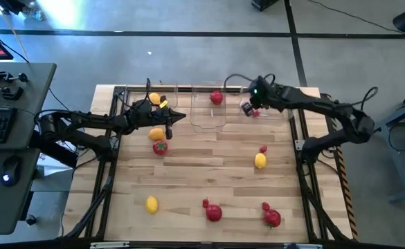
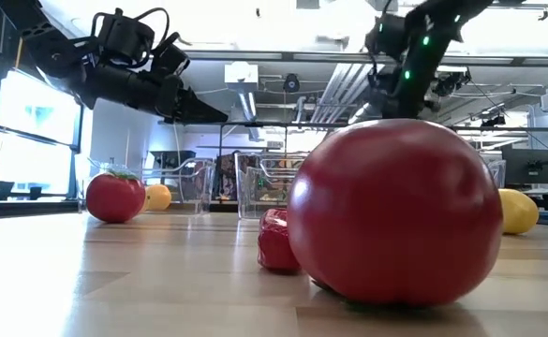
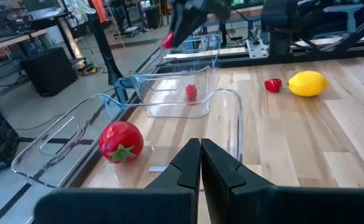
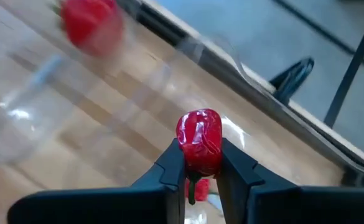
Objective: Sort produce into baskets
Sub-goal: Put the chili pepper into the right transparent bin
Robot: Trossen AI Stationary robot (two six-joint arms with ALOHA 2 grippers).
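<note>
Red berry [image 4: 199,142] pinched in right hand [image 4: 200,163], bin [image 1: 266,104] just below | left hand [image 3: 200,163] closed, empty

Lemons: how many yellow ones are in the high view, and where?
4: far-left lemon, at the far edge; left-centre lemon; right-centre lemon; near-left lemon. Others may be hidden.

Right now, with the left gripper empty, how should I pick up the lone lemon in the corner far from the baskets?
Grip the lemon across its narrow middle, coming straight down. It lies flat on the bare table with nothing beside it, and its pointed ends would likely slip. The left gripper is shut, so open it first.
</note>
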